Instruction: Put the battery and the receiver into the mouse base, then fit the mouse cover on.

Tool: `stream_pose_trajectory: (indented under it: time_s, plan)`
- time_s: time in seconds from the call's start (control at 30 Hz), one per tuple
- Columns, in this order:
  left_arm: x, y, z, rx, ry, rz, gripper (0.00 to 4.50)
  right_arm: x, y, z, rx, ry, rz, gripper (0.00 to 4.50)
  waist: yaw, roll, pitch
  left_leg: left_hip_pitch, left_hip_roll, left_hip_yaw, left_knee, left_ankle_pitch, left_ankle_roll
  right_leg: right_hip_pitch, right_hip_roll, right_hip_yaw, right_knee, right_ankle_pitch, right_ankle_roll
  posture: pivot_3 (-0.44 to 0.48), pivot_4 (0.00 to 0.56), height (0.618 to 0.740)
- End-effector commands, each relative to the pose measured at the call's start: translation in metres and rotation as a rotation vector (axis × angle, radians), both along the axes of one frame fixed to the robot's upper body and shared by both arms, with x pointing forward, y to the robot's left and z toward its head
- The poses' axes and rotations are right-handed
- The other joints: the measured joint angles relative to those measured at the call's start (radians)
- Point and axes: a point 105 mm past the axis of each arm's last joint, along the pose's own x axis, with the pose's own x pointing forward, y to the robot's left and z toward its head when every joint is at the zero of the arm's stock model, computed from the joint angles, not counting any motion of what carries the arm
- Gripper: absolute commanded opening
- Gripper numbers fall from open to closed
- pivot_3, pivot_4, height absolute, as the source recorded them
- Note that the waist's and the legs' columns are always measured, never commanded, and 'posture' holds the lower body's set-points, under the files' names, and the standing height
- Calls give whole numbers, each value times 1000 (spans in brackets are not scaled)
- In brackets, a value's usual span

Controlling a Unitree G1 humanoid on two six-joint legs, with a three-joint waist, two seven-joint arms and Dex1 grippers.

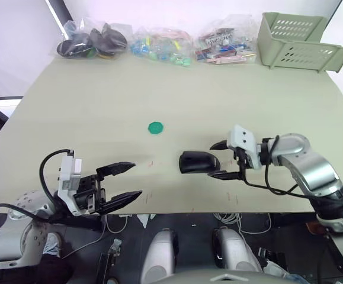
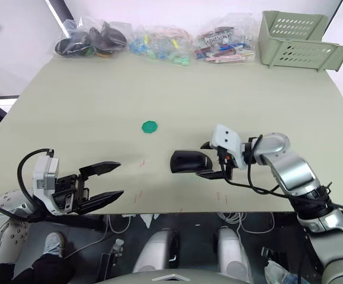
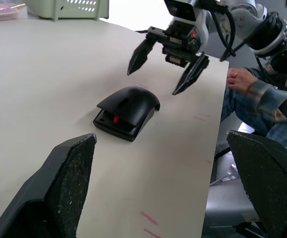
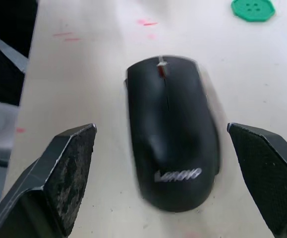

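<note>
Overhead, the cover (image 1: 198,161) sits on the base, below the green disc (image 1: 155,127), with the right gripper (image 1: 224,160) spread wide just beside it and the left gripper (image 1: 122,183) splayed empty, well apart. From the left wrist, the cover looks propped at the front, the base (image 3: 114,124) showing red beneath. From the right wrist: glossy, rigid, likely light and slippery — best pinched across its flanks.

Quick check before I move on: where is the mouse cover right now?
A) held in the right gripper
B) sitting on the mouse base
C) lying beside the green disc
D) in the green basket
B: the mouse cover sits on the mouse base, and the open right gripper holds nothing.
</note>
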Motion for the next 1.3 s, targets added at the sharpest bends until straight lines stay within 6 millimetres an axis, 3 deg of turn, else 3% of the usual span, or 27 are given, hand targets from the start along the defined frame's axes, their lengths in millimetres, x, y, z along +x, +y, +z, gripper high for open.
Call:
stream_pose_trajectory:
  time_s: [0.03,0.67,1.3]
  plan:
    - [0,-3,7,2,-39,-19,4500,1,1,17,90,-42,-7,4441,-4,0,0,1,0,0,0,0,0,0,1,0,0,0,0,0,150,740]
    - [4,-5,8,11,-44,-43,4500,9,0,-13,18,-28,-20,4441,0,0,0,0,0,-1,0,1,-1,0,1,0,0,0,0,0,150,740]
    - [3,-6,8,17,-47,-49,4500,15,-2,-14,1,-46,-19,4441,0,0,0,0,0,-1,0,1,-1,0,1,0,1,0,0,0,150,740]
